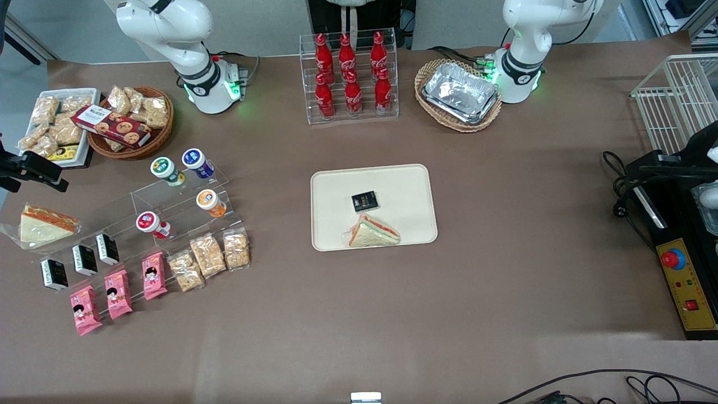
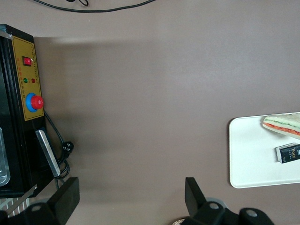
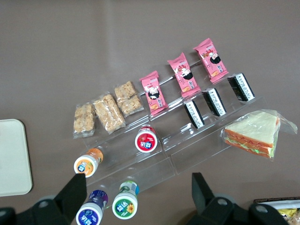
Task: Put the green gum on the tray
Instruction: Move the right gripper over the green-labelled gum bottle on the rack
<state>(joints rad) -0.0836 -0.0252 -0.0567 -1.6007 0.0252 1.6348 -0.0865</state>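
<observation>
I saw my pincer point(image 3: 136, 190) spread wide above the green gum point(image 3: 124, 204), with the tray point(image 1: 418, 185) well apart.

The white arm point(image 1: 168, 28) has green base lights; its tool point(image 3: 136, 194) has black fingers.

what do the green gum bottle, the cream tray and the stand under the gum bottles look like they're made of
Green gum: likely glossy plastic, with a smooth lid.
Tray: matte cream, probably plastic; even surface, rounded corners.
Stepped stand: clear acrylic by its look; the table shows through.
The open tool is above the gum bottles.
</observation>
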